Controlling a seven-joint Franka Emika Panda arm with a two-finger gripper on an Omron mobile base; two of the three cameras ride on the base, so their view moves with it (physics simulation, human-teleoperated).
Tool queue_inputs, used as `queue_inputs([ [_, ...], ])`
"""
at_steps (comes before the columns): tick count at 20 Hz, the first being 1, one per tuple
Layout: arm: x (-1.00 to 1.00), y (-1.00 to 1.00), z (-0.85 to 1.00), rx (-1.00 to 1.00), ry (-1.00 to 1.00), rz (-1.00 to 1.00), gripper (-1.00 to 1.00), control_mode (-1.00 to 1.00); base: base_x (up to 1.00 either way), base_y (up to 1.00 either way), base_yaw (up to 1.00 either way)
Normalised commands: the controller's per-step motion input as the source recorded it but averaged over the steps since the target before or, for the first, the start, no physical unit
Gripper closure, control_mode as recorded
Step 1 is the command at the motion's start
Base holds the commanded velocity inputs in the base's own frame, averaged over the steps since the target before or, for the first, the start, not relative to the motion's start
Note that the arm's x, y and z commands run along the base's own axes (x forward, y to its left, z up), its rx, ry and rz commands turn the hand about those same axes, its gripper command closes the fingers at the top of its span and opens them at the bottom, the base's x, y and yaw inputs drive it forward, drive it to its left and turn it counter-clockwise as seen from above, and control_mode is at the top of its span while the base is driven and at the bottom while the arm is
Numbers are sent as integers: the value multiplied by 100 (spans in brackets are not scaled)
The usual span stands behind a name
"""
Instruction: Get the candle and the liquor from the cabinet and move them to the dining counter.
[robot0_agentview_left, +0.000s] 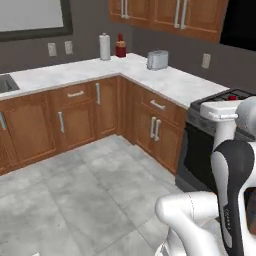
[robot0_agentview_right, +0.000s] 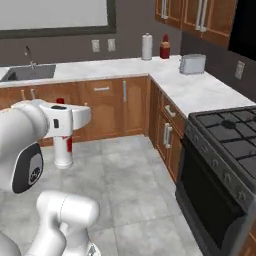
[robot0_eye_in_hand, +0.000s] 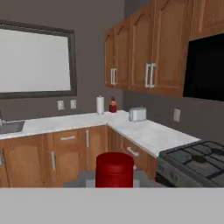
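Note:
My gripper (robot0_agentview_right: 67, 120) is shut on the liquor (robot0_agentview_right: 63, 152), a slim white bottle held upright over the tiled floor. Its red cap (robot0_eye_in_hand: 114, 169) rises at the bottom middle of the hand view and pokes out above the hand (robot0_agentview_left: 231, 98) in the left base view. The wooden wall cabinet (robot0_eye_in_hand: 144, 57) hangs ahead above the corner counter, its doors with grey bar handles closed. The candle and the dining counter are out of view.
A black gas stove (robot0_agentview_right: 227, 145) stands to the right. The marble corner counter (robot0_agentview_left: 150, 75) carries a toaster (robot0_agentview_left: 157, 60), a paper towel roll (robot0_agentview_left: 104, 46) and a red bottle (robot0_agentview_left: 120, 46). A sink (robot0_agentview_right: 30, 73) is at the left.

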Motion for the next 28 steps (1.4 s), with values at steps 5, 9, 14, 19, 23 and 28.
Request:
queue_inputs([
  [5,0,0,0,0,0,0,100,100,-42,31,99],
  [9,0,0,0,0,0,0,100,100,-26,57,93],
  [14,0,0,0,0,0,0,100,100,-17,54,91],
  [19,0,0,0,0,0,0,100,100,-1,39,84],
  [23,0,0,0,0,0,0,100,100,-3,7,71],
  [28,0,0,0,0,0,0,100,100,-63,-30,33],
])
